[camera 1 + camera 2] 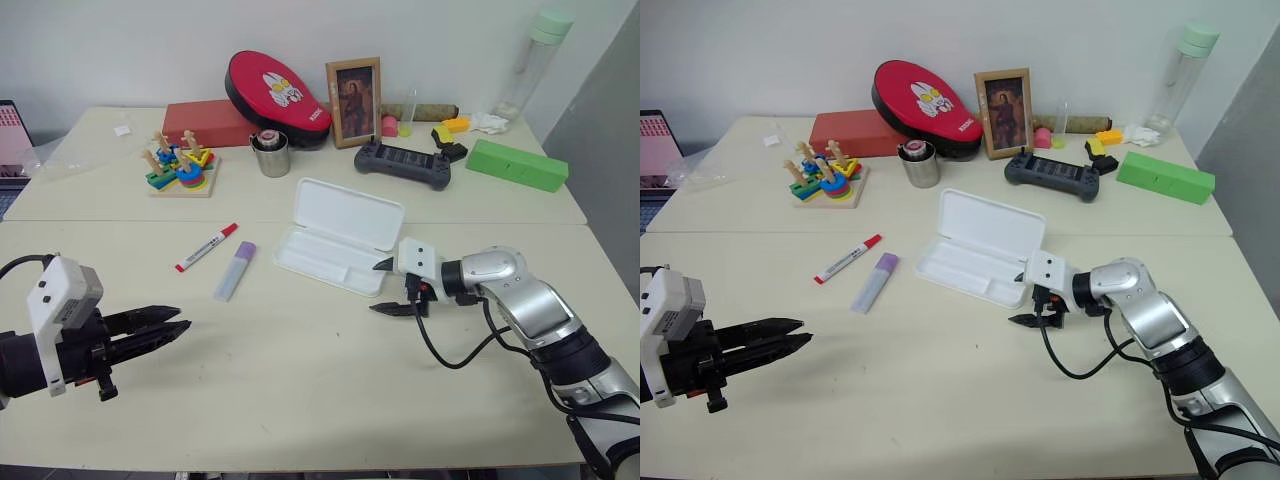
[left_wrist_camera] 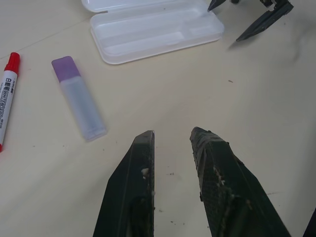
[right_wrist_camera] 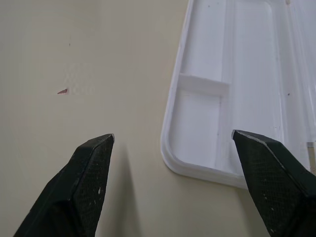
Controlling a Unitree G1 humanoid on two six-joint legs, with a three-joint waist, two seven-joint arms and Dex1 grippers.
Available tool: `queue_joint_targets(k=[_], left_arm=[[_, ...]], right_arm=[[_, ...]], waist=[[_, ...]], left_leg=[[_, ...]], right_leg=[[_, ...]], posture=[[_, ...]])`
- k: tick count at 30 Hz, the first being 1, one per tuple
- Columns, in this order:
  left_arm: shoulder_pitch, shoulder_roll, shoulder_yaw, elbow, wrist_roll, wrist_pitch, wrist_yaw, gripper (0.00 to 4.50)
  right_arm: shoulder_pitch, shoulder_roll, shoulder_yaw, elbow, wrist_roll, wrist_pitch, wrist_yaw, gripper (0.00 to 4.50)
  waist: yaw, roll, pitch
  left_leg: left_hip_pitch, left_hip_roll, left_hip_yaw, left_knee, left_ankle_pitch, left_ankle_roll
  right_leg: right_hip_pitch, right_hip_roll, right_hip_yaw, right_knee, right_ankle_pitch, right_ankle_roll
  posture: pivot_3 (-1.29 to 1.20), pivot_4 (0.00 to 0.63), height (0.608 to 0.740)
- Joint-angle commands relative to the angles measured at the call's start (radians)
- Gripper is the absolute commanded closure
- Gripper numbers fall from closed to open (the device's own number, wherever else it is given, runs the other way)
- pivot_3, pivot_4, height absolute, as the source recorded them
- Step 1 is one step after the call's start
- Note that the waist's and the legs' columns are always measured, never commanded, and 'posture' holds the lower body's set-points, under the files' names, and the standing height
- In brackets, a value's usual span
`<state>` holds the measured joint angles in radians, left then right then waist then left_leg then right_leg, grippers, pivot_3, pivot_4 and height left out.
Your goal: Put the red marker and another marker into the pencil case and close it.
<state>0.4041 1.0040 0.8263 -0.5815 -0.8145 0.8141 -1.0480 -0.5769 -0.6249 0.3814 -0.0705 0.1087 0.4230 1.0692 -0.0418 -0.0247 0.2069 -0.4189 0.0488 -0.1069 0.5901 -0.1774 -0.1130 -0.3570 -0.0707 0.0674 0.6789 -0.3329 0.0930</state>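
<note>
The red marker (image 1: 206, 247) lies on the table left of centre, its red cap pointing away from me. Just right of it lies the other marker (image 1: 234, 270), pale with a lilac cap. The white pencil case (image 1: 325, 258) lies open in the middle with its lid (image 1: 350, 212) tipped back and its tray bare. My right gripper (image 1: 378, 287) is open wide at the case's near right corner, one finger (image 3: 266, 168) over the tray rim and the other over the table. My left gripper (image 1: 180, 319) hovers at the near left, short of both markers, its fingers slightly apart and holding nothing.
Along the back stand a wooden stacking toy (image 1: 180, 168), a metal cup (image 1: 271, 155), a red box (image 1: 205, 122), a red pad (image 1: 278, 95), a picture frame (image 1: 353, 102), a black game controller (image 1: 403, 160), a green box (image 1: 516, 164) and a tall bottle (image 1: 535, 60).
</note>
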Motion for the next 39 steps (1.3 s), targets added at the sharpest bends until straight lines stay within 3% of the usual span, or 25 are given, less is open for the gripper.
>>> queue_joint_targets(k=[1, 10, 12, 28, 39], left_arm=[[-0.001, 0.006, 0.038, 0.008, 0.022, -0.022, -0.017, 3.24], [-0.02, 0.009, 0.022, 0.034, 0.049, -0.039, -0.025, 3.24], [-0.028, 0.01, 0.018, 0.04, 0.055, -0.042, -0.026, 3.24], [-0.074, 0.004, 0.004, 0.047, 0.072, -0.043, -0.019, 3.24], [-0.081, -0.003, -0.01, 0.037, 0.066, -0.041, -0.001, 3.24]], right_arm=[[-0.017, -0.006, 0.006, -0.033, -0.018, -0.003, 0.017, 0.49], [-0.033, 0.035, 0.047, 0.016, -0.065, -0.022, 0.021, 0.49], [-0.045, 0.05, 0.063, 0.035, -0.082, -0.03, 0.025, 0.76], [-0.137, 0.059, 0.142, 0.151, -0.221, -0.052, 0.058, 4.46], [-0.126, 0.036, 0.113, 0.091, -0.204, -0.085, 0.116, 4.48]], waist=[[0.0, 0.0, 0.0], [-0.006, 0.0, 0.0], [-0.007, 0.0, 0.0], [-0.009, -0.001, 0.0], [-0.007, -0.001, -0.001]], left_leg=[[0.0, 0.0, 0.0, 0.0, 0.0, 0.0], [0.0, 0.0, 0.0, 0.0, 0.0, 0.0], [0.0, 0.0, 0.0, 0.0, 0.0, 0.0], [0.001, 0.0, 0.0, 0.0, 0.0, 0.0], [0.002, 0.0, -0.001, 0.001, 0.0, 0.0]], right_leg=[[0.0, 0.0, 0.0, 0.0, 0.0, 0.0], [0.0, 0.0, 0.0, 0.0, 0.0, 0.0], [0.0, 0.0, 0.0, 0.0, 0.0, 0.0], [0.001, 0.0, 0.0, 0.001, 0.0, 0.0], [0.002, 0.0, -0.001, 0.001, 0.0, 0.001]], posture=[[0.0, 0.15, 0.74], [0.0, 0.15, 0.74], [0.0, 0.15, 0.74], [0.0, 0.15, 0.74], [0.0, 0.15, 0.74]])
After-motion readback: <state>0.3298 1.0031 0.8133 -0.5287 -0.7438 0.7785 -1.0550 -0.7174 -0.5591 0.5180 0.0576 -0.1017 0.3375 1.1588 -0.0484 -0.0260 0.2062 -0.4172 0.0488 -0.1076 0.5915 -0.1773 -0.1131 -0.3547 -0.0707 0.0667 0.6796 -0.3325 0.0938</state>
